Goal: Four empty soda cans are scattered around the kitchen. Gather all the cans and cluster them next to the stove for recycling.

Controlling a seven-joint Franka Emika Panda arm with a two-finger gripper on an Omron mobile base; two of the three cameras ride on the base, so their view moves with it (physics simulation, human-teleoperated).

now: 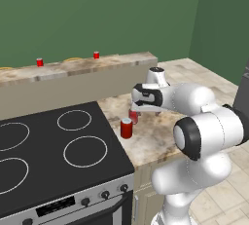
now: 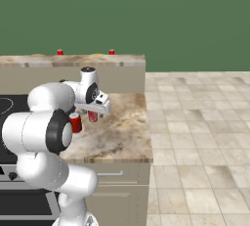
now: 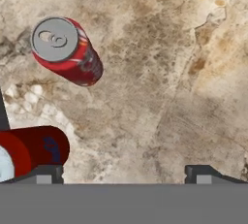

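While the white arm reaches over the tan counter (image 1: 155, 143) to the right of the stove (image 1: 53, 156), its gripper (image 1: 133, 114) hangs above the stone with its jaws spread wide and nothing between them; in the hand view the two dark fingertips (image 3: 46, 173) stand far apart at the bottom, bare marbled stone showing in the gap. Nearest the base, one red can (image 1: 126, 128) stands upright on the counter just beside the cooktop's right edge, apart from the gripper. A second red can (image 1: 133, 117) stands upright a little farther back, right under the hand and partly hidden by it in both base views; the hand view shows one can's grey top (image 3: 54, 39) from above, clear of the fingers, and another can cut off at the lower left edge, close to the left fingertip. Farther off, on the raised ledge (image 1: 78, 68) behind the stove, two more red cans stand well apart from each other: one (image 1: 40, 62) to the left and one (image 1: 96, 55) to the right, against the green wall (image 1: 97, 19).
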